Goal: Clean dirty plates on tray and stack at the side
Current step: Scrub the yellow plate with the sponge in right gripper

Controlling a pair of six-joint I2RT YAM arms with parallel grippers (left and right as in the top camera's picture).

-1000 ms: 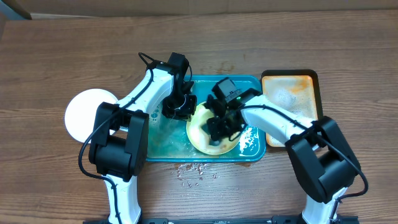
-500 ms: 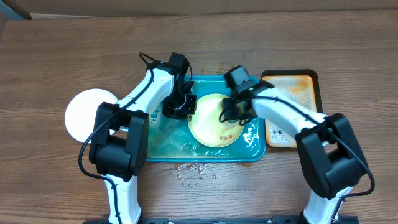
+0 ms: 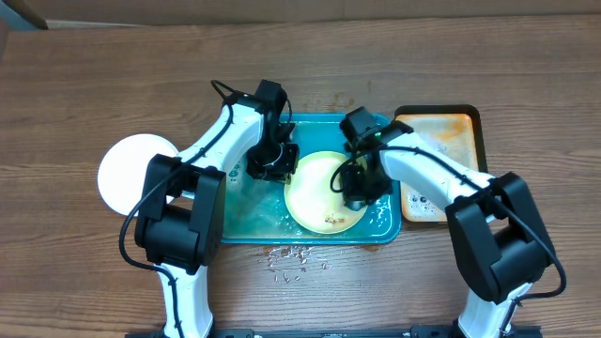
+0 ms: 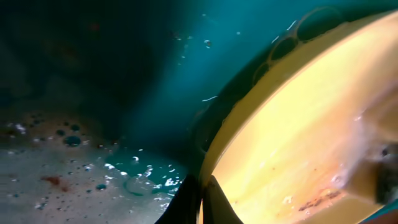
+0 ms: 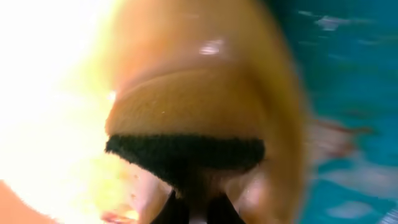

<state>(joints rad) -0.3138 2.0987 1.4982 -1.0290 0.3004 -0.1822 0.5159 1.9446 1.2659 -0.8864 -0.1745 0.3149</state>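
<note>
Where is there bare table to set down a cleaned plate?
Bare table runs along the far edge beyond the teal tray and orange tray, and right of the orange tray. Crowded: the teal tray, where the left gripper pinches the yellow-green plate and the right gripper holds a sponge on it; a white plate sits left of it.

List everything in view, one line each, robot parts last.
table: 1, brown wood, under everything
teal tray: 1, teal-blue, centre, wet
yellow-green plate: 1, pale yellow-green, in the teal tray
white plate: 1, white, table's left side
orange tray: 1, orange, black rim, right of teal tray
sponge: 1, yellow with dark face, on the yellow-green plate
specks: several, pale, table, front of teal tray
left gripper: 1, black, shut on the yellow-green plate's rim
right gripper: 1, black, shut on the sponge
</note>
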